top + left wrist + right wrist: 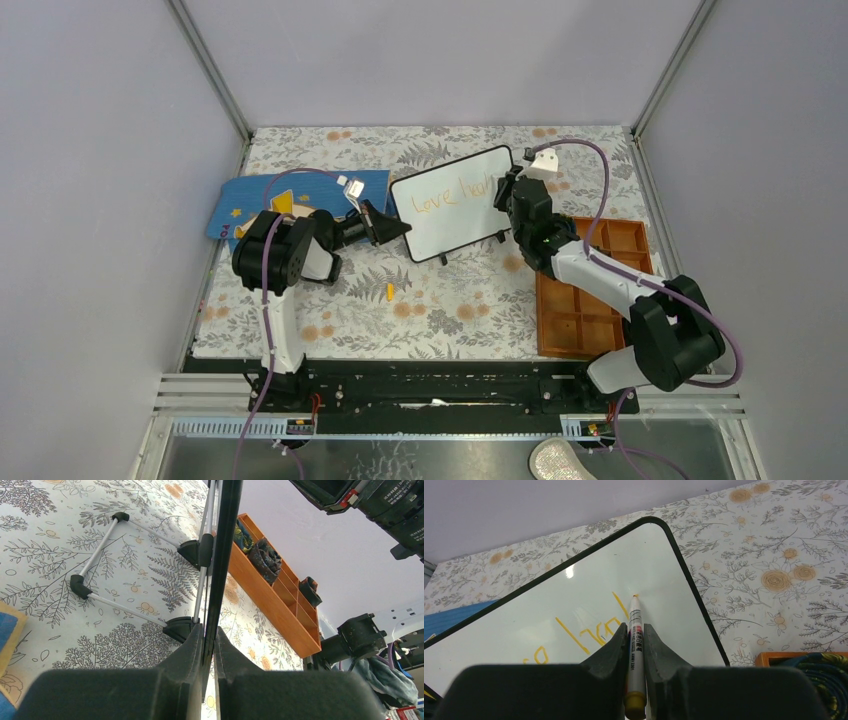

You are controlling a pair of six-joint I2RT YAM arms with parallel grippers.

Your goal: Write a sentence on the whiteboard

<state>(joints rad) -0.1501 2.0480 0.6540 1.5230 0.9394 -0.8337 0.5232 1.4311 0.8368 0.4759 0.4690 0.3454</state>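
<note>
Past marker [636, 640], bare whiteboard [659, 570], left pincer [209, 633] clamping edge

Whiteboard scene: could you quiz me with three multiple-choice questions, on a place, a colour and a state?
1. Where is the orange tray relative to the whiteboard?
A. Robot's right of it
B. Robot's left of it
C. Behind it

2. What colour is the writing?
A. Blue
B. Black
C. Orange

3. How is the right claw?
A. Open, empty
B. Shut on the marker
C. Shut on the orange tray

Answers:
1 A: the top view shows the orange tray to the right of the whiteboard.
2 C: the letters are orange.
3 B: it pinches the marker.
</note>
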